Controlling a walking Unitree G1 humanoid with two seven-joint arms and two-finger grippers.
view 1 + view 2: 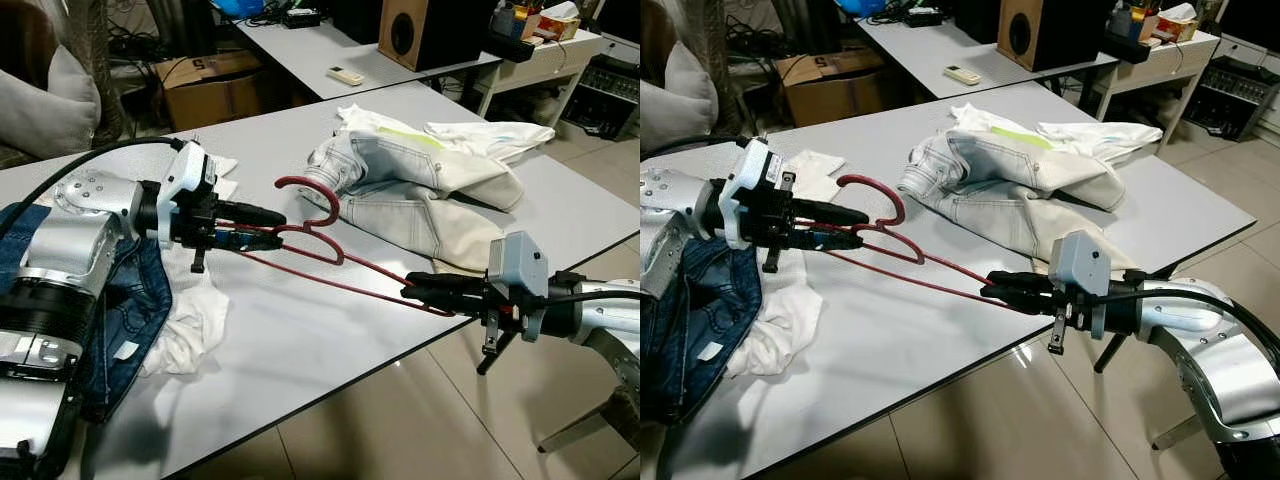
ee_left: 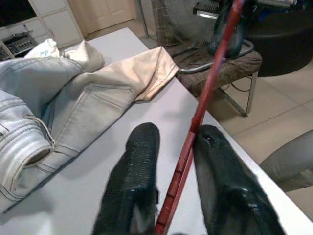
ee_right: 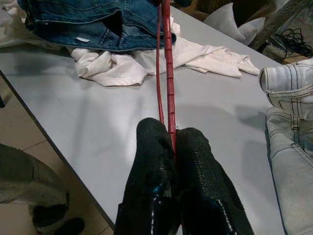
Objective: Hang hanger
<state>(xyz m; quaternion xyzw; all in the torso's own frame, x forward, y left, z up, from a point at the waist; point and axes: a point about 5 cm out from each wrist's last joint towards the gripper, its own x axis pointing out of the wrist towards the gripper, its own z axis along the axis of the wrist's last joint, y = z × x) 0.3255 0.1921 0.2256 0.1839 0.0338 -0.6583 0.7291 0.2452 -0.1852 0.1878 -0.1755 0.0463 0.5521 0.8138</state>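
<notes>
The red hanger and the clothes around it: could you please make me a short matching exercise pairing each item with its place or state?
Items:
1. red hanger
2. light denim jeans
3. blue jeans
4. remote control

Places or states:
A. on the far table
B. by the left arm, at the table's edge
C. held by the right claw
D. mid-table, beyond the hook

Pairs: 1-C, 2-D, 3-B, 4-A

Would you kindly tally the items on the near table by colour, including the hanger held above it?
Red: 1, the hanger, held by the right pincer
Dark blue: 1, the jeans
Pale, washed-out: 1, the light jeans
White: 2, the crumpled cloth and the garment
Total: 5
</notes>
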